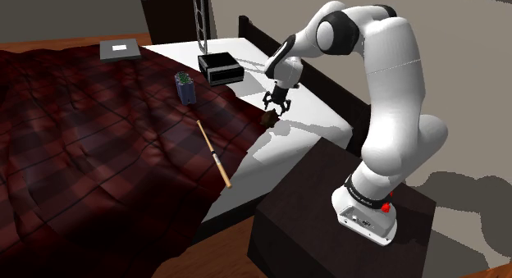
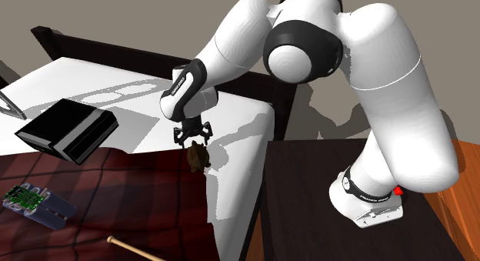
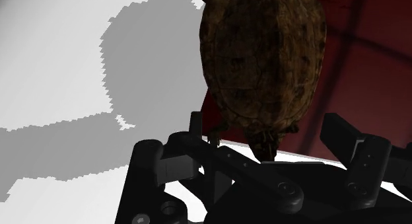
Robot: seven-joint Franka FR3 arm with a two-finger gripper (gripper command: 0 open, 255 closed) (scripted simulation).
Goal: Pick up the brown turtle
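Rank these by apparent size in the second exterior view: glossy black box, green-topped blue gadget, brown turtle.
1. Glossy black box, clearly largest.
2. Green-topped blue gadget, though it lies nearer the camera, which flatters it.
3. Brown turtle, smallest.

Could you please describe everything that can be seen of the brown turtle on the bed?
The brown turtle has an oval shell, mottled brown and marked with plate-like patches, which looks hard and matte. A small dark part pokes out from the end nearest the end effector; I cannot tell whether it is the head or the tail. The turtle lies on the bed at the edge of the dark red plaid blanket, where it meets the white sheet. The open fingers stand on either side of that end without touching it.
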